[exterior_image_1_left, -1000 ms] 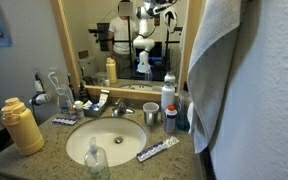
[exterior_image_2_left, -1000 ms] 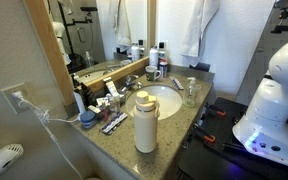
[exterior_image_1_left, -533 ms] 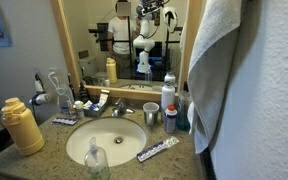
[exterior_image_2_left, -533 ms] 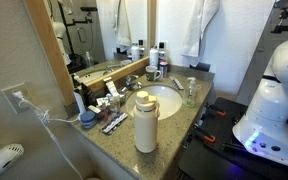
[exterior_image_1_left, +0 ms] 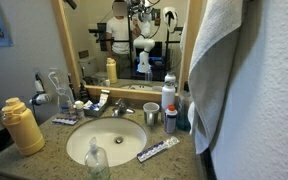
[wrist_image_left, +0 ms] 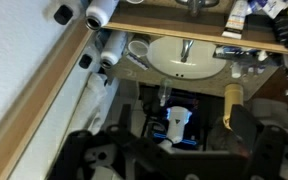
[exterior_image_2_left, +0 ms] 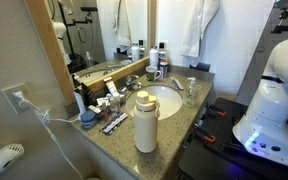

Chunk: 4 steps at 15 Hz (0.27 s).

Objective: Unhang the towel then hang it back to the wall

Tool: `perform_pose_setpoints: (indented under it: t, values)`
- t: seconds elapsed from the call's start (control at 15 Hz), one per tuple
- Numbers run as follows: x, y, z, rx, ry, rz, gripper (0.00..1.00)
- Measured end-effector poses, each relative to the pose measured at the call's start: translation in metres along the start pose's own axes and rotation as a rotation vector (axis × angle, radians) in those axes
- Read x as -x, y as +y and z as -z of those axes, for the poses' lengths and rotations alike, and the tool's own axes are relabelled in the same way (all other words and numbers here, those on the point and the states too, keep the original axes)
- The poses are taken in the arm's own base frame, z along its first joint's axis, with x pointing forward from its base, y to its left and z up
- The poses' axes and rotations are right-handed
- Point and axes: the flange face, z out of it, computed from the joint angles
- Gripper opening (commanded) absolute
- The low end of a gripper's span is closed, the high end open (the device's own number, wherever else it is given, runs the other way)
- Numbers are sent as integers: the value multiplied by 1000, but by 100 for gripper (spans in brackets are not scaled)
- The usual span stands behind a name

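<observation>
The towel [exterior_image_1_left: 212,70] is large, pale grey-white, and hangs in long folds on the rough white wall [exterior_image_1_left: 276,90] right of the mirror. It also shows in an exterior view [exterior_image_2_left: 199,28], hanging above the counter's far end. In the wrist view, which stands upside down, a pale fold that looks like the towel [wrist_image_left: 92,98] lies beside the wood frame. My gripper [wrist_image_left: 174,150] shows as dark fingers spread wide with nothing between them. It is well away from the towel. The arm's white base [exterior_image_2_left: 274,100] stands off the counter's end.
A wood-framed mirror [exterior_image_1_left: 62,50] is above a granite counter [exterior_image_1_left: 174,165] with a round sink [exterior_image_1_left: 104,142]. On the counter stand a yellow bottle [exterior_image_1_left: 22,125], a white bottle [exterior_image_1_left: 168,100], cups and toiletries. A cord [exterior_image_2_left: 44,115] runs from an outlet.
The arm's reflection in the mirror has shifted a little to the left. The towel and the things on the counter have not moved.
</observation>
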Motion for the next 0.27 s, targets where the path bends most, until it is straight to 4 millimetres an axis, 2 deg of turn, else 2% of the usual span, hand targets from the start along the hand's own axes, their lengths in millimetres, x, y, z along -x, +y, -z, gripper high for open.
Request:
perform_pose_setpoints:
  t: [0.27]
  values:
    - [6, -20, -1, -86, -80, 52, 100]
